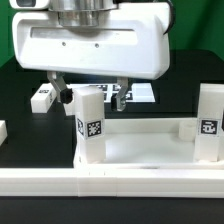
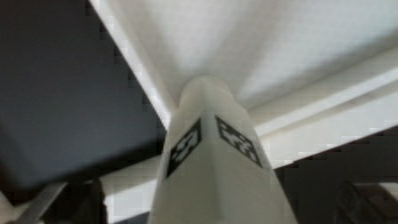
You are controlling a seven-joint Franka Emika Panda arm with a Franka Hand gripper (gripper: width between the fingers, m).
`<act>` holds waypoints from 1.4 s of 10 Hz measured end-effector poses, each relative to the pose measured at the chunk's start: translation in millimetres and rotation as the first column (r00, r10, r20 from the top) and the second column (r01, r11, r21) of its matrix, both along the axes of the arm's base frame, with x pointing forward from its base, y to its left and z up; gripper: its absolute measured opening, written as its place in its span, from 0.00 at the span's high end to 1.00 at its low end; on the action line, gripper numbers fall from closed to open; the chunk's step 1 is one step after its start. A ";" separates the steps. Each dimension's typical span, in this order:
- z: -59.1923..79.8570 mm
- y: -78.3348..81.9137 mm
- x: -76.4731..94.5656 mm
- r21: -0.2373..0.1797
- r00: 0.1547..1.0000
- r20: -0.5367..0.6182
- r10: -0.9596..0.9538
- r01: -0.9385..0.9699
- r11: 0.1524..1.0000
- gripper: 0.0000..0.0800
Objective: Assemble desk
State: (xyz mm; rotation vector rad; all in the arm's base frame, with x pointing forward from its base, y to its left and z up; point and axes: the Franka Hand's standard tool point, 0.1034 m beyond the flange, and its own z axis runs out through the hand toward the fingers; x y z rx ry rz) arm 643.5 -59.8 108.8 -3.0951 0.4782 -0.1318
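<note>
The white tray-like tabletop (image 1: 140, 150) lies on the black table. One white square leg (image 1: 90, 125) stands upright in its corner at the exterior view's left, tags facing the camera. A second leg (image 1: 210, 124) stands in the corner at the right. My gripper (image 1: 91, 95) hangs over the left leg, its fingers spread wide on either side of the leg's top without touching it. In the wrist view the leg (image 2: 217, 150) runs up between the two dark fingertips (image 2: 45, 205) toward the tabletop (image 2: 267, 50); my gripper (image 2: 210, 208) is open.
A loose white leg (image 1: 42, 97) lies on the table behind at the left. Another white part (image 1: 3, 130) shows at the left edge. The marker board (image 1: 142, 93) lies behind the gripper. The long white border rail (image 1: 110, 185) runs along the front.
</note>
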 end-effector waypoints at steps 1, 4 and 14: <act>0.8 0.0 0.6 -0.008 0.997 -0.004 0.082 -0.082 0.997 0.19; 0.4 -1.4 -0.5 -0.025 0.944 -0.027 0.328 -0.329 0.944 0.19; -0.6 -3.8 -1.3 -0.034 0.886 -0.030 0.463 -0.464 0.885 0.64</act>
